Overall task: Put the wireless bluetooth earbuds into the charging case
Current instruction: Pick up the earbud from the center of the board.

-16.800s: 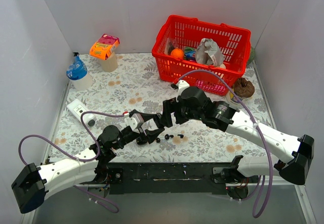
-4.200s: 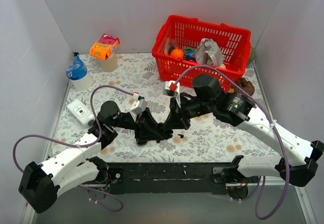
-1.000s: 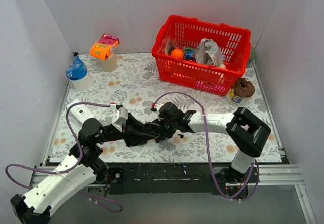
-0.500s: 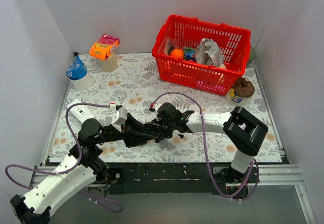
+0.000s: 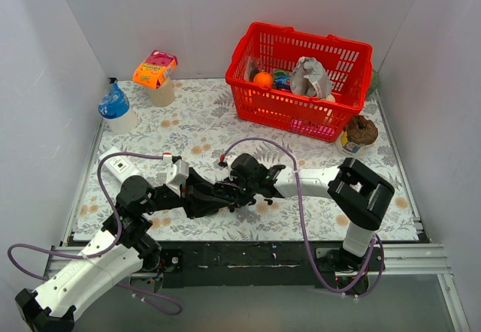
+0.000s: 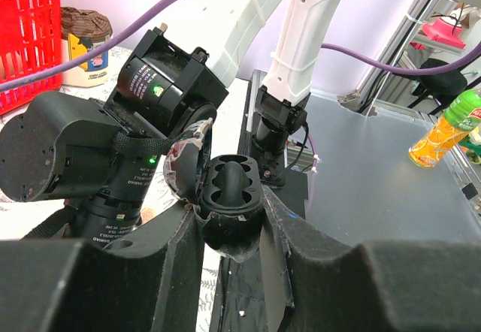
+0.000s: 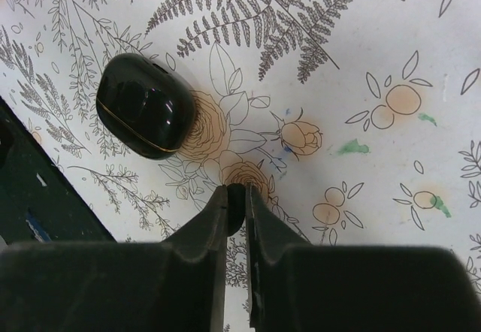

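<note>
In the left wrist view my left gripper (image 6: 231, 230) is shut on the charging case (image 6: 229, 197). The case is black and open, and its two sockets face the camera. In the right wrist view my right gripper (image 7: 236, 197) is shut on one of the wireless bluetooth earbuds (image 7: 236, 207), a tiny black bit pinched at the fingertips just above the floral table cover. From above, the left gripper (image 5: 224, 198) and the right gripper (image 5: 240, 197) meet near the table's front middle. The case and earbud are hidden there.
A larger black oval piece (image 7: 146, 116) lies left of the right fingertips. A red basket (image 5: 304, 76) of items stands at the back right. At the left are a blue-capped bottle (image 5: 116, 108), an orange-lidded cup (image 5: 155, 73) and a white box (image 5: 119, 165).
The right wrist has edged slightly to the left, toward the left gripper. The left arm has moved up and to the side.
</note>
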`<control>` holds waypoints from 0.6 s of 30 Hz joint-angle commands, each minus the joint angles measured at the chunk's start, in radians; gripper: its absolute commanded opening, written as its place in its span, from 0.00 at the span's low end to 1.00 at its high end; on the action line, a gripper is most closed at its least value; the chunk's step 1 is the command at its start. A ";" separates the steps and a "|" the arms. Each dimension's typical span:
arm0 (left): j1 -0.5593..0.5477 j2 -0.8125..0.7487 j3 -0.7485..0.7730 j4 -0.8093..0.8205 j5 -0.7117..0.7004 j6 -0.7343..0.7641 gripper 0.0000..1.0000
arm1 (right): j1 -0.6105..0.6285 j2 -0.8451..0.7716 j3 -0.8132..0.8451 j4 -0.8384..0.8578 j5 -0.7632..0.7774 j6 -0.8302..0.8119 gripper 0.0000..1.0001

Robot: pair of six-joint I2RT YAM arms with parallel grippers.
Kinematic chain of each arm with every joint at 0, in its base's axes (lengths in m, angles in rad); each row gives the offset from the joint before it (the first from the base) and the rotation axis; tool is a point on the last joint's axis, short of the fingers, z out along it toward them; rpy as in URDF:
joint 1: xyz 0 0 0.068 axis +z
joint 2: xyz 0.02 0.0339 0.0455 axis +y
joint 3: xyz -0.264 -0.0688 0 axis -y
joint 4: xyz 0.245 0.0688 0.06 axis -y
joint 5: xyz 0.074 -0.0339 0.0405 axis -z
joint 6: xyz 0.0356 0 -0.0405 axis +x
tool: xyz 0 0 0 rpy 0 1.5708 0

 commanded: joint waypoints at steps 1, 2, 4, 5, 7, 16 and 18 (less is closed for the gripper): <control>-0.003 -0.003 0.008 -0.004 -0.008 0.008 0.00 | 0.007 0.011 0.002 -0.044 -0.001 0.002 0.11; -0.005 -0.003 0.008 -0.002 -0.006 0.008 0.00 | 0.007 0.006 0.001 -0.046 0.001 0.002 0.09; -0.003 -0.001 0.008 -0.001 -0.008 0.007 0.00 | 0.007 -0.009 0.001 -0.050 0.002 0.003 0.01; -0.003 0.000 0.007 0.001 -0.006 0.007 0.00 | 0.006 -0.015 0.001 -0.056 0.004 0.003 0.01; -0.003 0.004 0.008 0.004 -0.008 0.007 0.00 | 0.006 -0.040 0.008 -0.075 0.018 0.002 0.01; -0.003 0.022 0.001 0.050 -0.032 -0.007 0.00 | -0.054 -0.357 -0.029 -0.200 0.025 -0.088 0.01; -0.003 0.033 -0.007 0.080 -0.048 -0.018 0.00 | -0.057 -0.453 -0.016 -0.258 0.047 -0.139 0.01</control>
